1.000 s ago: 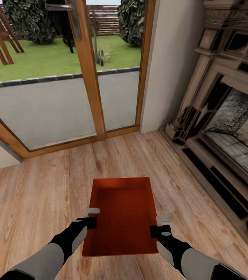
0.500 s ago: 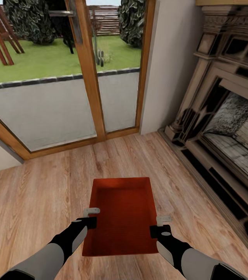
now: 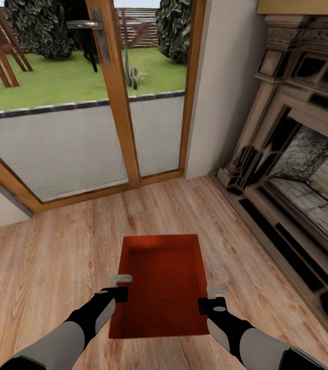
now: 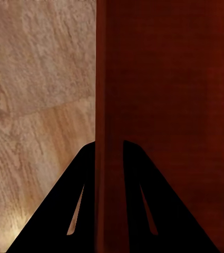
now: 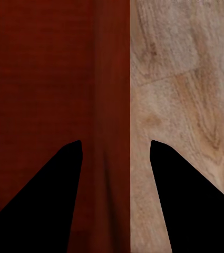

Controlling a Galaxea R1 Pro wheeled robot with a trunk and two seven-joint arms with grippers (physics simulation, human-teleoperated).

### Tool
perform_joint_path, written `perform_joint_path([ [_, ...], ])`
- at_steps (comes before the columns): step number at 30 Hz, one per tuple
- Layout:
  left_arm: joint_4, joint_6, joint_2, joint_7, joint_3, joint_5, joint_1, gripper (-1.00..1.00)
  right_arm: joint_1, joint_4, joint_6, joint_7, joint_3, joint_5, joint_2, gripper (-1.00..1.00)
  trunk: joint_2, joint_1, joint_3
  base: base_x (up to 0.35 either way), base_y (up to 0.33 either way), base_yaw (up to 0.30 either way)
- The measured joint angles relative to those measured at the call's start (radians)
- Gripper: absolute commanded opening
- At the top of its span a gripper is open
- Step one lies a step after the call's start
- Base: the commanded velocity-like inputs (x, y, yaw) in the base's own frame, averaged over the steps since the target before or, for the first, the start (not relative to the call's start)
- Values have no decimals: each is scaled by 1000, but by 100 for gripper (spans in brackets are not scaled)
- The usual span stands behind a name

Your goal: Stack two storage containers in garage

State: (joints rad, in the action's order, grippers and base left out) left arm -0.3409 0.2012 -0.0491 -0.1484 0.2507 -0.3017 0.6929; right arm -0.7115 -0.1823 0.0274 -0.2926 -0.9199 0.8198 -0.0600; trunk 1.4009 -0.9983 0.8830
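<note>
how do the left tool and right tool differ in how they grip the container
Side: the left tool clamps the left wall of the storage container; the right tool clamps its right wall.
Spread: in the wrist views the left tool's fingers sit tight against the thin wall, while the right tool's fingers stand wider, with floor showing in the gap.
Shared: one finger inside the wall, one outside, container held level.

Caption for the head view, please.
Both grippers, left and right, hold a red bin by its side walls above the wood floor.
</note>
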Motion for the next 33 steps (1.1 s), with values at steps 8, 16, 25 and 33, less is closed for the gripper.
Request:
perform_joint_path([
  [8,0,0,0,0,0,0,0,-100,0,0,0,0,-1,1,0,-100,-56,31,-25,0,0,0],
  [16,0,0,0,0,0,0,0,-100,0,0,0,0,0,0,0,-100,-112,61,-50,0,0,0],
  [25,0,0,0,0,-1,0,0,-100,-1,0,-1,0,-2,1,0,-100,-175,96,-78,0,0,0],
  [33,-1,0,-1,0,-2,2,0,-100,-1,0,1,0,-4,5,1,-100,-231,127,-103,0,0,0],
])
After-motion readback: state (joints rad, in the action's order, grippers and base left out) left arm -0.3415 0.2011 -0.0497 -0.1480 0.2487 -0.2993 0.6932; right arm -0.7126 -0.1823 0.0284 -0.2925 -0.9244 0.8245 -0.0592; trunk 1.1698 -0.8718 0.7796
